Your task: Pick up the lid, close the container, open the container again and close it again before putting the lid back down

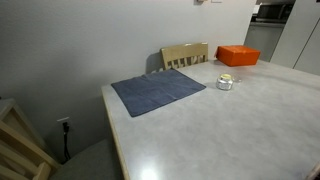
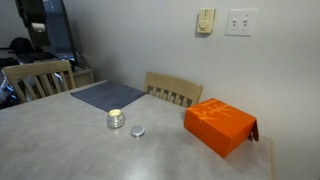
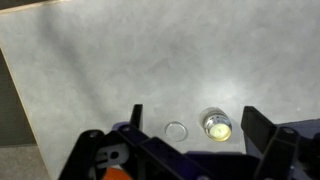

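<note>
Slats of a wooden chair (image 1: pixel 18 150) nearest in an exterior view, well apart from the container (image 1: pixel 225 82). Past those, bare counter (image 1: pixel 200 135); then a blue-grey mat (image 1: pixel 158 90) near the container, a second chair back (image 1: pixel 185 55) behind the mat, and an orange box (image 1: pixel 238 55) just beyond the container. Cannot make out the lid here: too small.

Nearest in an exterior view, plain counter (image 2: pixel 60 155). At mid-counter, the container (image 2: pixel 116 119), uncovered and yellowish inside. Just beside the container and apart from it, on the side of the orange box (image 2: pixel 220 125), the lid (image 2: pixel 137 131), flat on the counter. Beyond the container, the mat (image 2: pixel 105 95) and two chair backs (image 2: pixel 172 90) (image 2: pixel 40 78).

Wrist view: jaws nearest, low in the picture, spread wide and grasping nothing, above the counter (image 3: pixel 100 60). Below and between them, the container (image 3: pixel 216 126), with the lid (image 3: pixel 176 130) just beside it, not touching.

Handling, as a judgement: looks light, thin and stiff, that lid, with very little edge standing clear of the counter. Best taken across the rim with the jaws brought right down to the counter. Likely to skid or flip under an off-centre pinch. Looks light too, the container, possibly glass, and liable to slide under a sideways push.

Count: one lid, one container, one orange box, one mat, two chairs.
</note>
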`<state>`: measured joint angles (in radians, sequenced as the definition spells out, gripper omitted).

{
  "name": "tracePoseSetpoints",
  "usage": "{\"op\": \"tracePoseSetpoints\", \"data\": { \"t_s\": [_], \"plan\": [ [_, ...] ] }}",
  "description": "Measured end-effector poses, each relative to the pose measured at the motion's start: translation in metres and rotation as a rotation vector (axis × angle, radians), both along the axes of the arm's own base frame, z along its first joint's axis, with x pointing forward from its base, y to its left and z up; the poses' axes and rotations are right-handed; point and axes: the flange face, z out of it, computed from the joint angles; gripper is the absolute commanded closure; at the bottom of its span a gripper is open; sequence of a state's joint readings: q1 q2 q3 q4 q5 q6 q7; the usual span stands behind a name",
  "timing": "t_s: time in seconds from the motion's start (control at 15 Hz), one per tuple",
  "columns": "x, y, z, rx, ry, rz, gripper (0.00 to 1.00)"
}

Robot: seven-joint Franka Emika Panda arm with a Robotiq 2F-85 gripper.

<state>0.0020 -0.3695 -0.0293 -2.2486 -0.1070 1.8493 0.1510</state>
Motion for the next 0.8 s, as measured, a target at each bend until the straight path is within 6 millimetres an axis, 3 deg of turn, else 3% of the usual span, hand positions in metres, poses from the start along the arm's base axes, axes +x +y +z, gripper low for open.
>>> {"op": "tracePoseSetpoints", "data": {
  "t_s": [0.4, 0.8],
  "plan": [
    [0.015, 0.010, -0.001, 0.019, -0.139, 0.030, 0.00],
    [0.041, 0.001, -0.050, 0.164, -0.211, 0.098, 0.00]
  ]
}}
